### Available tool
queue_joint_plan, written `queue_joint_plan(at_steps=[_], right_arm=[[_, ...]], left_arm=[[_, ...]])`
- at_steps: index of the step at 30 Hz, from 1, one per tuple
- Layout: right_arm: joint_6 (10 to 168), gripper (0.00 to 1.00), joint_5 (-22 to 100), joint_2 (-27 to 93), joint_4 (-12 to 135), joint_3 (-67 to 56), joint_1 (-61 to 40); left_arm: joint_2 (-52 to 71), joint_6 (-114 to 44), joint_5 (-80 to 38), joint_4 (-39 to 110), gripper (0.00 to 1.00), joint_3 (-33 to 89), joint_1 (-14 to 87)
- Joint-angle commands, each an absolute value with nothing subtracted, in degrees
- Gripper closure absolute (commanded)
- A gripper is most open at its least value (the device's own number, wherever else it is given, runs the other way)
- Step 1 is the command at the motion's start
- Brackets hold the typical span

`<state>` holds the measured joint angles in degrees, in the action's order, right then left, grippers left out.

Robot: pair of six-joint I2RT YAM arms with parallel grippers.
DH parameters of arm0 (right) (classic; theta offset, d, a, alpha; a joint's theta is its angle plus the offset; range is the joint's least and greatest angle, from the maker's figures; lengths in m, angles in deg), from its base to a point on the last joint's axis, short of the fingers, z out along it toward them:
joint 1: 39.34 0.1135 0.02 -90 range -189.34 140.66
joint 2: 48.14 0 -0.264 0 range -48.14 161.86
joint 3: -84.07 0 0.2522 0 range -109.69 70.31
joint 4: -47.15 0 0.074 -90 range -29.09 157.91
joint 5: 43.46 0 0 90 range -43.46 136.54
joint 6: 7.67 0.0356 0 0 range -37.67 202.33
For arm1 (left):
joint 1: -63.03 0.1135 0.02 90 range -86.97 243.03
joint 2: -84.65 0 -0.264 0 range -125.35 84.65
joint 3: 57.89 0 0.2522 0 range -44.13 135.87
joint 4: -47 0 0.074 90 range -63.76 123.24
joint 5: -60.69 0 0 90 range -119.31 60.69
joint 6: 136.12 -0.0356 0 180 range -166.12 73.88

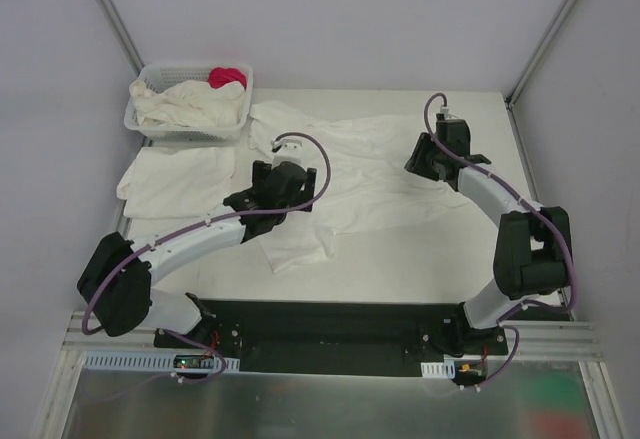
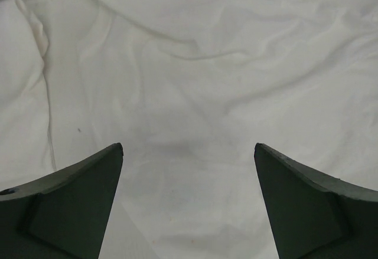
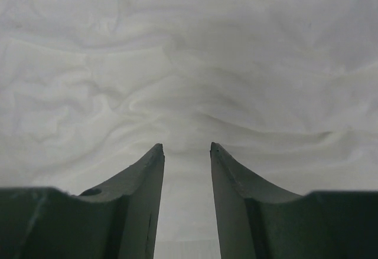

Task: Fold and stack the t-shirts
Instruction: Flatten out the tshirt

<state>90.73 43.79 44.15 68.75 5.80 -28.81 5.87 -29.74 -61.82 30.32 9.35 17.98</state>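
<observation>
A white t-shirt point(image 1: 370, 174) lies spread and wrinkled across the middle of the table. My left gripper point(image 1: 290, 194) hangs low over its left part, open wide, with only flat cloth point(image 2: 195, 82) below the fingers point(image 2: 77, 200). My right gripper point(image 1: 430, 159) is over the shirt's right side. Its jaws stand narrowed, a gap still between the tips point(image 3: 187, 147), which hover above rippled fabric point(image 3: 177, 64). Another white shirt point(image 1: 175, 174) lies flattened at the far left. More crumpled shirts point(image 1: 190, 104) fill the basket.
A white lattice basket point(image 1: 140, 124) stands at the back left corner, with a small pink-red cloth point(image 1: 227, 77) on top of its shirts. Grey walls close in the table at the back and on both sides.
</observation>
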Motion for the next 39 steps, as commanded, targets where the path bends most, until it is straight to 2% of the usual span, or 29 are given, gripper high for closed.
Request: queue_joint_plan(at_steps=[1, 7, 13, 18, 26, 39], right_arm=[[95.6, 0.61, 43.1, 38.5, 66.1, 12.5, -29.0], [97.4, 0.66, 46.2, 34.9, 63.0, 18.3, -29.0], [99.6, 0.70, 45.7, 32.4, 62.1, 23.5, -29.0], [102.6, 0.76, 45.0, 28.2, 61.2, 27.8, -28.9], [103.7, 0.78, 45.0, 24.3, 61.2, 28.1, -29.0], [103.4, 0.82, 47.6, 22.2, 62.2, 28.0, -28.7]], left_arm=[[12.0, -18.9, -57.8, 18.1, 0.09, 5.6, 17.7], [21.7, -12.2, -49.2, 12.7, 0.13, -1.1, 17.2], [23.6, -8.5, -43.0, 7.2, 0.16, -4.6, 16.2], [22.3, -9.9, -39.7, 3.4, 0.18, -4.7, 15.3], [17.0, -11.5, -38.3, 2.1, 0.23, -4.1, 12.0], [8.0, -13.5, -42.1, 2.1, 0.34, 1.6, 6.9]])
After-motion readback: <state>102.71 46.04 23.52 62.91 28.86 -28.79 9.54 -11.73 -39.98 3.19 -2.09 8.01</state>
